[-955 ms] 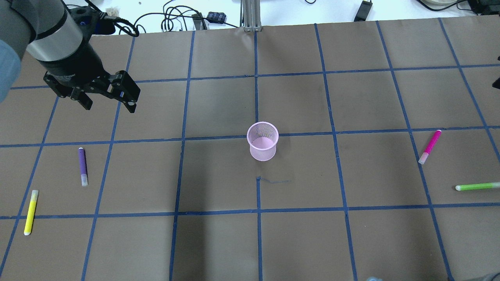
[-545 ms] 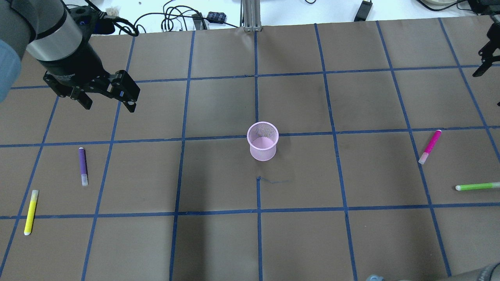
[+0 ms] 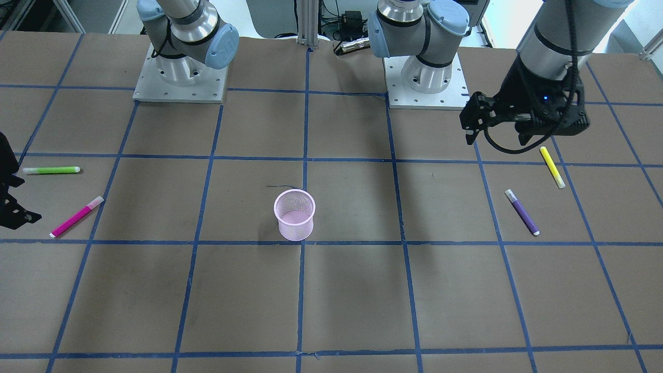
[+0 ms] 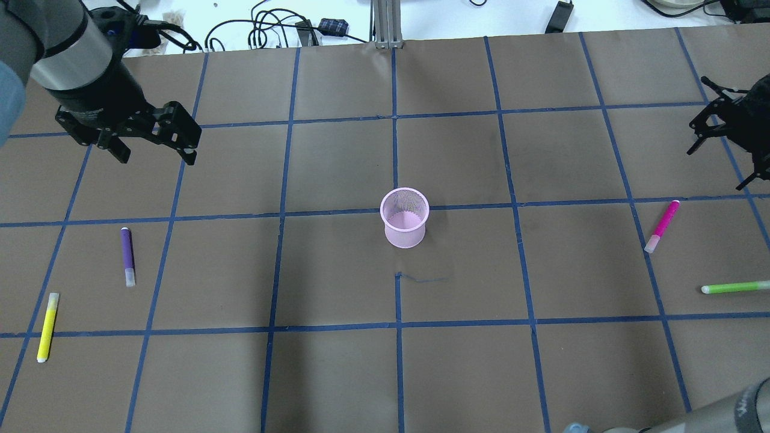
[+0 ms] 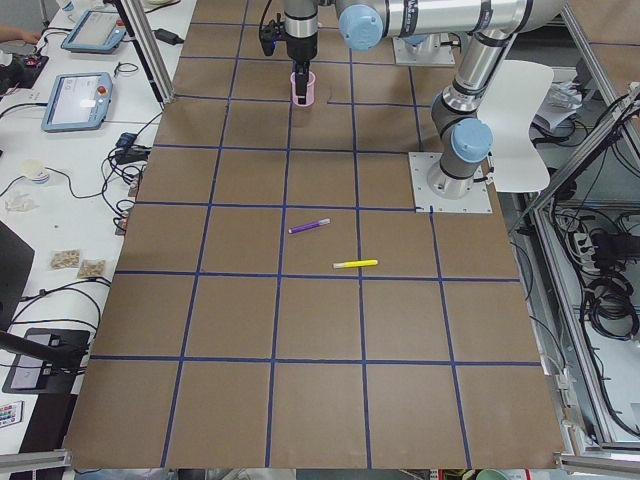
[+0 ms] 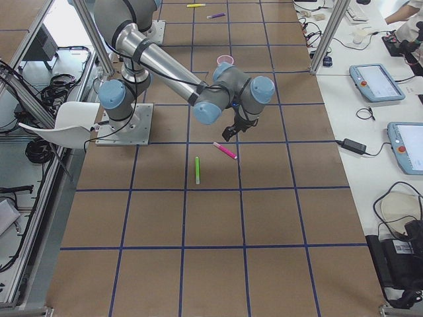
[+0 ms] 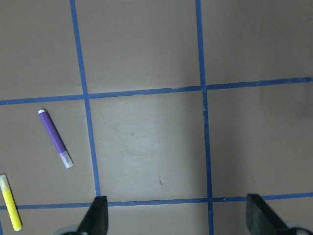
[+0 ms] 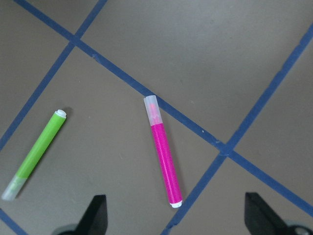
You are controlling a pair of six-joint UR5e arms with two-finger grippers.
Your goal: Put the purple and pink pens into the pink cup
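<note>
The pink mesh cup [image 4: 405, 216] stands upright and empty at the table's middle, also in the front view [image 3: 294, 214]. The purple pen [image 4: 127, 256] lies at the left, and shows in the left wrist view [image 7: 55, 138]. My left gripper [image 4: 156, 157] hangs open and empty above the table, beyond the purple pen. The pink pen [image 4: 662, 225] lies at the right, and shows in the right wrist view [image 8: 163, 152]. My right gripper [image 4: 719, 168] is open and empty at the right edge, above and just beyond the pink pen.
A yellow pen [image 4: 47, 328] lies near the purple pen at the left edge. A green pen [image 4: 735, 287] lies near the pink pen at the right edge. An aluminium post [image 4: 385, 24] and cables sit at the far edge. The arm bases [image 3: 424, 77] stand behind the cup.
My right gripper has come into view from the right edge, toward the pink pen. My left gripper has shifted slightly left and farther away. The pens and cup have not moved.
</note>
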